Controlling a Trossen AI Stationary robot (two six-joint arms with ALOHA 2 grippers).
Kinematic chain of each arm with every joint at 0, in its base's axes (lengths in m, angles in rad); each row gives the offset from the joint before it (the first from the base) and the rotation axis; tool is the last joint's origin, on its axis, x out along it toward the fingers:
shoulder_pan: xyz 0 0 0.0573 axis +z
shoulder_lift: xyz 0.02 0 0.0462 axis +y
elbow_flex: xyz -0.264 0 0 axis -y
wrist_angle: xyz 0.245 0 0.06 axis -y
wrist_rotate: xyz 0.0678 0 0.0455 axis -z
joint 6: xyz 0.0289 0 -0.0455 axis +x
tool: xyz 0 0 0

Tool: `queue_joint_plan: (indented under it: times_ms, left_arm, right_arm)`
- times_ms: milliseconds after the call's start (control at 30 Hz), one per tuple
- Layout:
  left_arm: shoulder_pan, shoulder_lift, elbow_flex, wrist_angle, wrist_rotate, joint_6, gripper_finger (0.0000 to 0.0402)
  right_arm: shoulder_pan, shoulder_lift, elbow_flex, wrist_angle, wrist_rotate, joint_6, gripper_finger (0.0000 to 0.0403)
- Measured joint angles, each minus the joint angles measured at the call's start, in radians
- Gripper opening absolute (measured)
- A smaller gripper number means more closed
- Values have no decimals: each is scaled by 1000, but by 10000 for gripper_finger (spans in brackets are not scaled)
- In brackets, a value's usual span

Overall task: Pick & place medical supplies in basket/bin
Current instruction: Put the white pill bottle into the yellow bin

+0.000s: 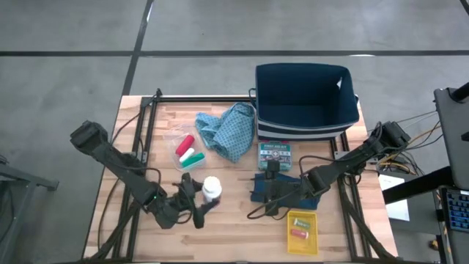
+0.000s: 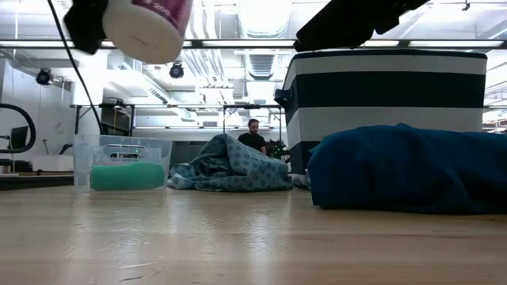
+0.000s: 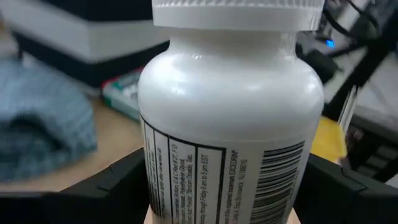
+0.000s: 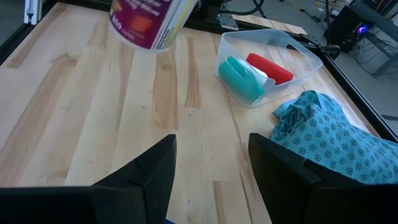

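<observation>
A white pill bottle (image 3: 230, 106) with a printed label hangs above the table's near middle, and my left gripper (image 1: 196, 204) is shut on it. My right gripper (image 4: 211, 162) stands open above the dark teal folded cloth (image 1: 282, 192), with nothing between its fingers. A clear tub (image 4: 267, 62) holding red, green and white cylinders (image 1: 187, 150) stands on the table left of centre. The light-blue patterned cloth (image 1: 229, 128) lies in a heap against the dark blue basket (image 1: 304, 99) at the far edge. My left gripper pinches the pill bottle's labelled body (image 3: 186, 180) between its two fingers (image 3: 121, 180), one on each side, below the shoulder and the ribbed cap. The fingers come nearly level from the table's near left. The bottle (image 2: 146, 24) is lifted clear of the table.
A small printed box (image 1: 275, 155) lies in front of the basket. A yellow tray (image 1: 302, 231) with small items sits at the near right. Bare wood lies between the tub and the near edge. A person sits in the room far behind the table.
</observation>
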Motion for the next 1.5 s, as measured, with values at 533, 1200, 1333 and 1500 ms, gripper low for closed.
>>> queue_joint_plan:
  times_ms: [533,1200,1333,1500]
  left_arm:
    - [2,34,0,70,119,456,313]
    - [7,38,0,60,145,452,318]
    - [7,38,0,56,158,452,321]
    - [7,38,0,55,159,452,324]
  right_arm:
    - [0,0,0,0,0,0,199]
    - [0,0,0,0,0,0,199]
    - [0,0,0,0,0,0,199]
    - [0,0,0,0,0,0,199]
